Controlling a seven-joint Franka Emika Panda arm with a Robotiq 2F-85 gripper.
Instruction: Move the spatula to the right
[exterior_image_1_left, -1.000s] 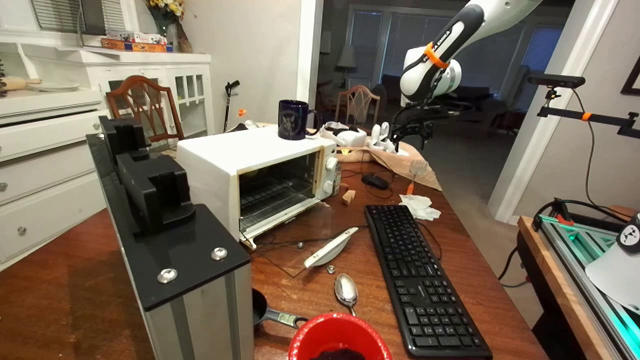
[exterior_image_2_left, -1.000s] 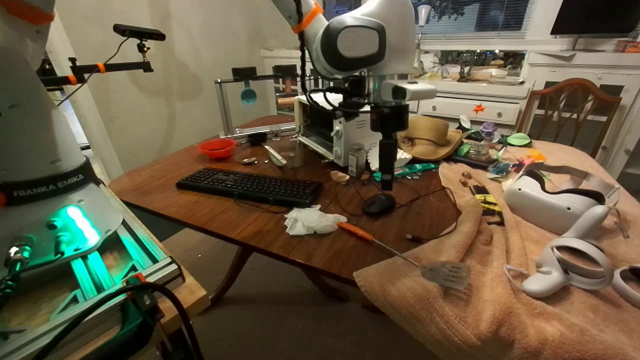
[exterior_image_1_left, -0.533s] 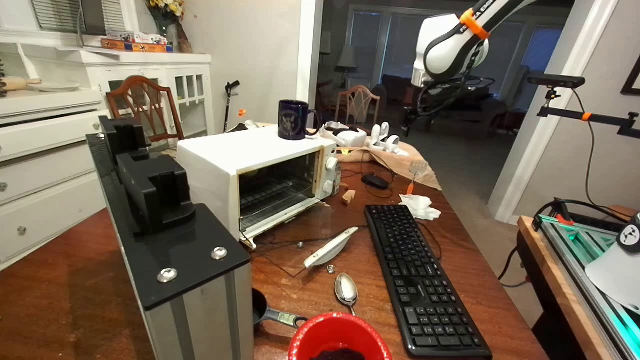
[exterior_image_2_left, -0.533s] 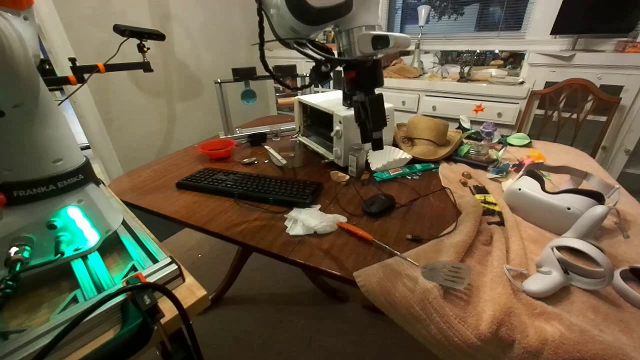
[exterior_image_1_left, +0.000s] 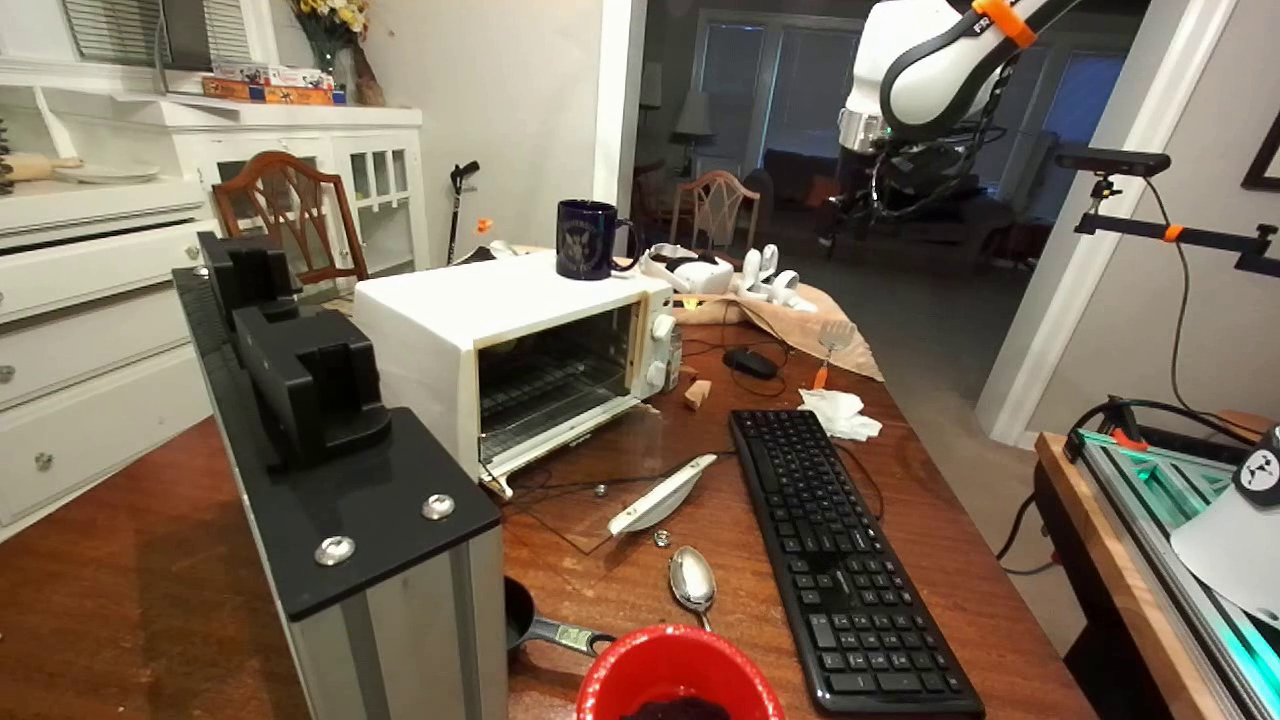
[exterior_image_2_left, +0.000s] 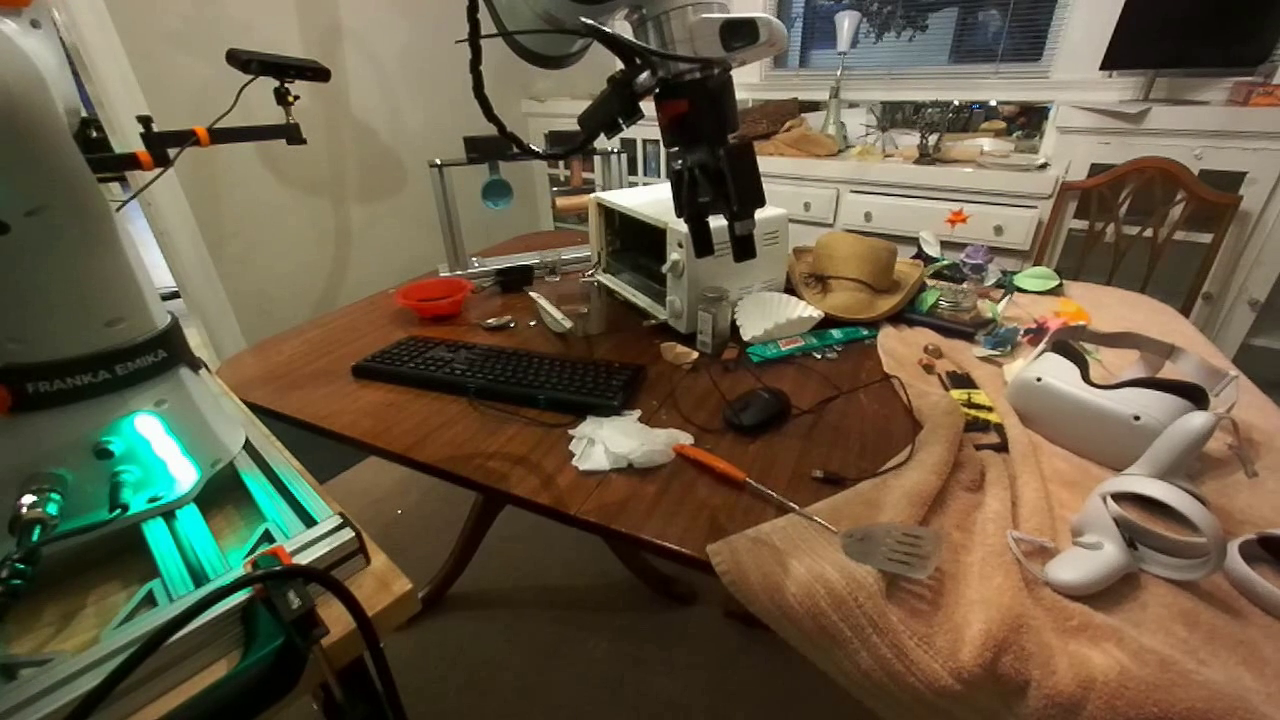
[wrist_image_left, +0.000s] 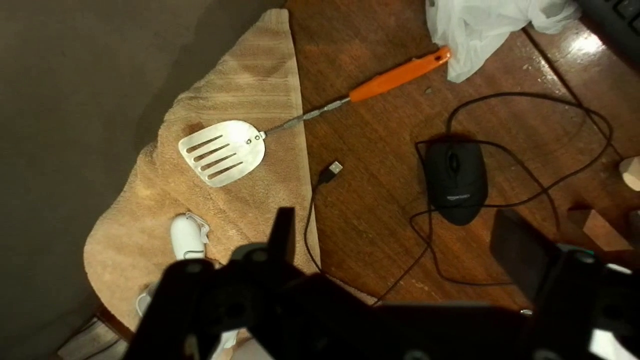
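Note:
The spatula has an orange handle and a slotted metal blade. It lies at the table's edge in both exterior views (exterior_image_1_left: 821, 377) (exterior_image_2_left: 712, 463) and in the wrist view (wrist_image_left: 397, 77). Its handle is on the bare wood, with the end at a crumpled white tissue (exterior_image_2_left: 622, 441). Its blade rests on the peach towel (exterior_image_2_left: 1010, 620). My gripper (exterior_image_2_left: 722, 248) is open and empty, high above the table, in front of the toaster oven. In the wrist view my open jaws (wrist_image_left: 395, 220) are apart at the bottom, with the spatula beyond them at upper left.
A black mouse (exterior_image_2_left: 757, 409) with loose cables lies near the spatula. A keyboard (exterior_image_2_left: 500, 372) stands beside the tissue. The toaster oven (exterior_image_2_left: 690, 255) carries a dark mug (exterior_image_1_left: 587, 240). A white headset (exterior_image_2_left: 1105, 400) and controllers (exterior_image_2_left: 1100, 540) lie on the towel.
My arm has risen and drawn back, moving up and left in an exterior view. The gripper has turned, so both separated fingers now show. The spatula has not moved.

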